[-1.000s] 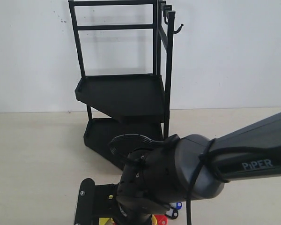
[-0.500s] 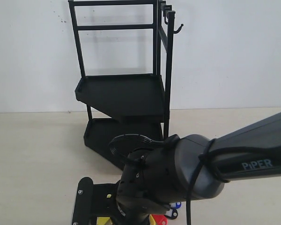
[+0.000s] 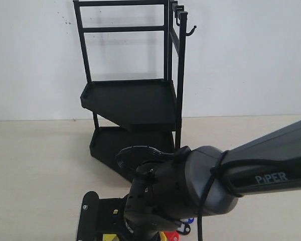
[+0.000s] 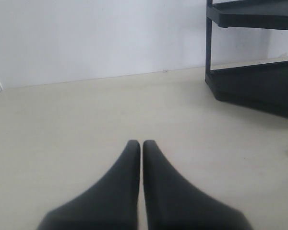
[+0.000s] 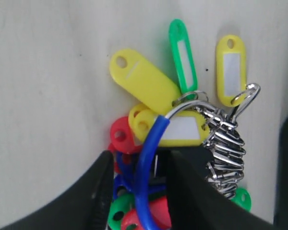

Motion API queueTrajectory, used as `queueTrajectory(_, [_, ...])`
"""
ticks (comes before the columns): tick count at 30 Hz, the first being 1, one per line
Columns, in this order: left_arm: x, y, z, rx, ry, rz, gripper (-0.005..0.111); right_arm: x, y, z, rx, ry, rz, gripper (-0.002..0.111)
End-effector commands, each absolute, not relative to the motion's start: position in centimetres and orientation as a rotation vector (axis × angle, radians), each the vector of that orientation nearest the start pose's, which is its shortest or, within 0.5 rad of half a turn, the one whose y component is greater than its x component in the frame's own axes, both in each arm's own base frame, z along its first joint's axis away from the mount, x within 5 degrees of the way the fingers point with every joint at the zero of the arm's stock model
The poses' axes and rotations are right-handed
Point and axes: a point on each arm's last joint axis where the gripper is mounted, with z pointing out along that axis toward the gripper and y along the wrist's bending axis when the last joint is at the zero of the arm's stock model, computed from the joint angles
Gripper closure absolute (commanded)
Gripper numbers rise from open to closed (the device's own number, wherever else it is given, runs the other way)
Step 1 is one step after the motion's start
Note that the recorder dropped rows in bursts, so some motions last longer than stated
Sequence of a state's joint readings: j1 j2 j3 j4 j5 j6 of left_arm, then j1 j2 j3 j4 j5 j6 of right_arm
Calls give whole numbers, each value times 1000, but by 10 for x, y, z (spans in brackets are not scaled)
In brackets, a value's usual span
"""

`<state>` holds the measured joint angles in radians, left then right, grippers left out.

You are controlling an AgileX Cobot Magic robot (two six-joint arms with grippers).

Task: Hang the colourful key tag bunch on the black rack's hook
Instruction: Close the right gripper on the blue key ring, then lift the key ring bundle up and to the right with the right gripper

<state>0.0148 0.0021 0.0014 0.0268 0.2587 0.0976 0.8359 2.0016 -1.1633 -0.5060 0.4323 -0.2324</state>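
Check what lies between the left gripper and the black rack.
Only bare tabletop separates the left gripper from the black rack, per the left wrist view.

The pale beige surface (image 3: 35,165) carries the black rack (image 3: 130,103), standing upper centre in the exterior view, and the colourful key tag bunch (image 5: 144,79), fanned flat at the bottom edge.

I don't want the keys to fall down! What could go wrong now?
The right gripper straddles the thin blue loop without pinching it yet, so the loop may slip out when lifted. The colourful key tag bunch is fanned loosely on the table; lifted, its tags might swing and snag the black rack. The hook is small and high up, easy to miss.
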Motion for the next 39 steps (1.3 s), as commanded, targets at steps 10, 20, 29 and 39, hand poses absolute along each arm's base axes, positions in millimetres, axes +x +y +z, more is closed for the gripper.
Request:
queueTrajectory(10, [55,1,190,88,1736,103,102,279,275,130,-1772,2077,-282,108])
queueTrajectory(20, [55,1,190,88,1736,103,102,277,274,194,-1585,2008,-215,108])
queueTrajectory(29, [55,1,190,88,1736,103,102,268,265,248,-1214,2071,-41,108])
queueTrajectory(39, [55,1,190,88,1739,103,102,245,243,318,-840,2029,205,108])
